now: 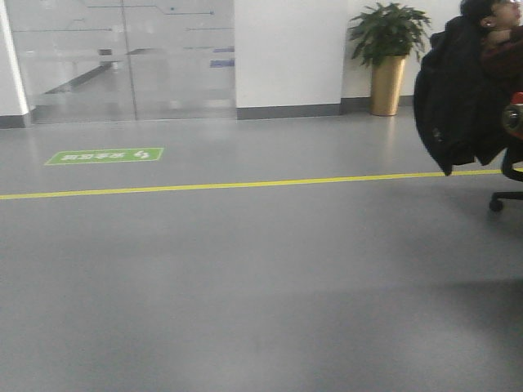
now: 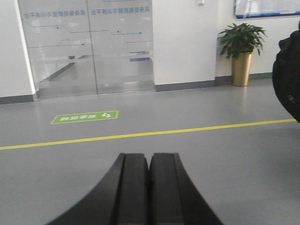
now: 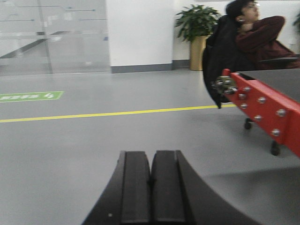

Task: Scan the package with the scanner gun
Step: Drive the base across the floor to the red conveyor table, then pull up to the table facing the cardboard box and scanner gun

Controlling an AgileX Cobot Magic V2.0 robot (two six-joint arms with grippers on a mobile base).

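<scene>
A: Any package, scanner gun?
B: Neither in view. Floor and a red-edged table near side of the yellow line (image 1: 245, 184), potted plant (image 1: 388, 37) beyond it.
A: Jaws?
B: Closed tight on nothing, left jaws and right jaws alike, both short of the line.
A: Handling, at a guess?
B: Probably light, stiff, crushable; take by opposite flat faces. Scanner by its handle.

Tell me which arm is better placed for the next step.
Right, tentatively: only its view shows the red-edged tabletop nearby. Neither scanner nor package is visible; left gripper and right gripper are shut.
</scene>
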